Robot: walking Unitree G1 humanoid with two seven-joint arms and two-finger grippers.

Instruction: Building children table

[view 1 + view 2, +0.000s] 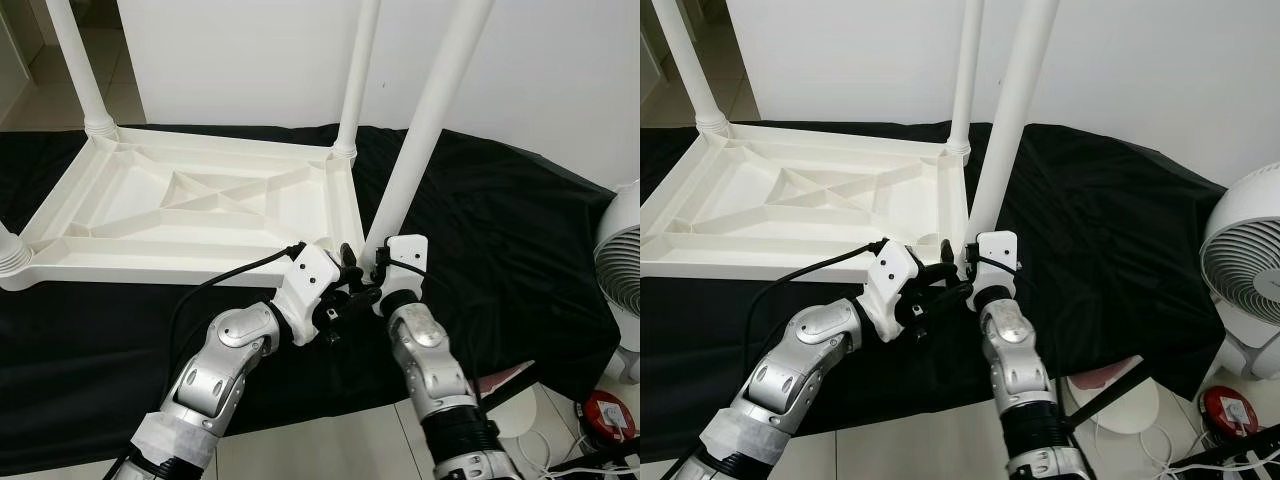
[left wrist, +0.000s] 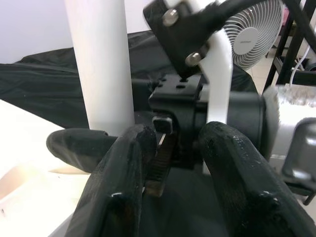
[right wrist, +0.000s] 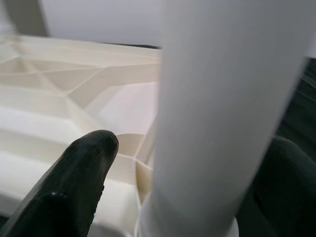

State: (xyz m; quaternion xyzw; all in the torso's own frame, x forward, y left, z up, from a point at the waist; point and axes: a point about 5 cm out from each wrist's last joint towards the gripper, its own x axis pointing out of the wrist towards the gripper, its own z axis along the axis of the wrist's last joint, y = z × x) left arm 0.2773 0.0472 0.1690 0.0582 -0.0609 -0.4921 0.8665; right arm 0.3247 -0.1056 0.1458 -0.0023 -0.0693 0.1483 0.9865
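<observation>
White plastic kids' table top (image 1: 190,200) lies upside down on a black cloth (image 1: 500,230) spread over a table, ribbed underside up w/ diagonal cross braces. Round white legs stand in the corner sockets: one at far left (image 1: 80,65), one at far right (image 1: 358,75), and a stub at near left (image 1: 8,250). A fourth, thick leg (image 1: 428,110) sits tilted at the near right corner. Right gripper (image 3: 197,197) straddles this leg's base, black fingers (image 3: 74,187) spread wide w/ the leg between them; firm contact can't be confirmed. Left gripper (image 2: 170,163) is just beside it, fingers slightly apart, holding nothing, pointing at the right wrist. White fan (image 1: 1250,265) stands on the right.
</observation>
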